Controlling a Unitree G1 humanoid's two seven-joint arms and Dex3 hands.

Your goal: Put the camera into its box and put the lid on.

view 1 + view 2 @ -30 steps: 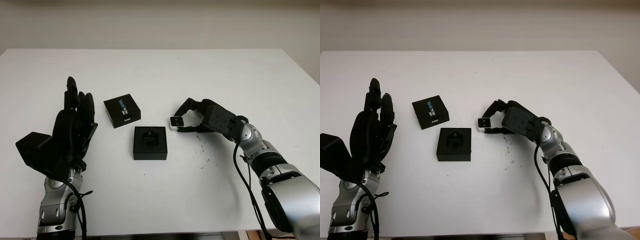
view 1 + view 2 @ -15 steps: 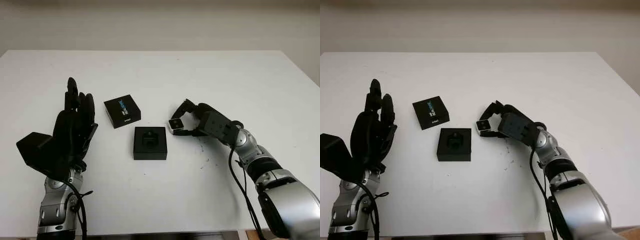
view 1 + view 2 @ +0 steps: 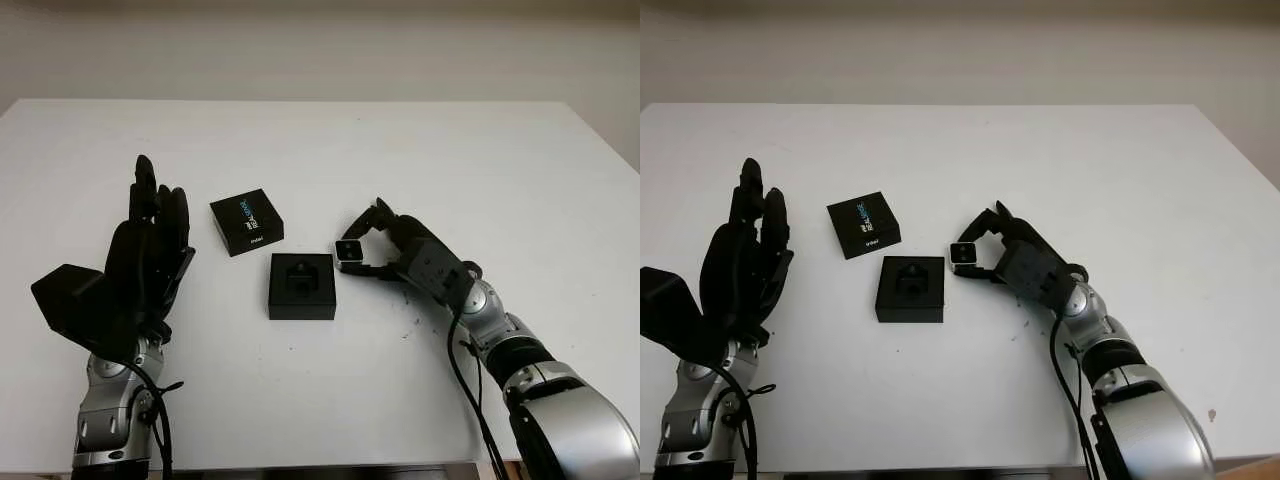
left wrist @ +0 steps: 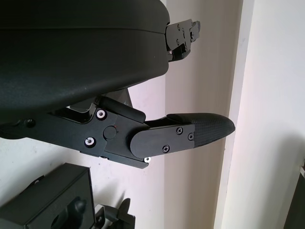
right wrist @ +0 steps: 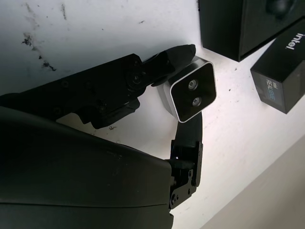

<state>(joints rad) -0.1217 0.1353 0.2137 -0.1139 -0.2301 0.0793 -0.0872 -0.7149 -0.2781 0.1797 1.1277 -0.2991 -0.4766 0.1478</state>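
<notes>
A small silver camera (image 3: 349,250) with a black lens face (image 5: 193,91) is pinched in my right hand (image 3: 372,245), just right of the open black box (image 3: 301,286) and slightly above the table. The box has a dark moulded insert and stands in the middle of the white table (image 3: 400,150). Its black lid (image 3: 246,221), with blue print on top, lies up and to the left of the box. My left hand (image 3: 150,255) is raised upright at the left, open, well clear of both.
A few dark scuff marks (image 3: 410,325) mark the table surface below my right hand. The table's far edge meets a pale wall behind.
My right hand has carried the camera a little left toward the box's right edge, with the forearm dropping lower. The left hand, box and lid have not moved.
</notes>
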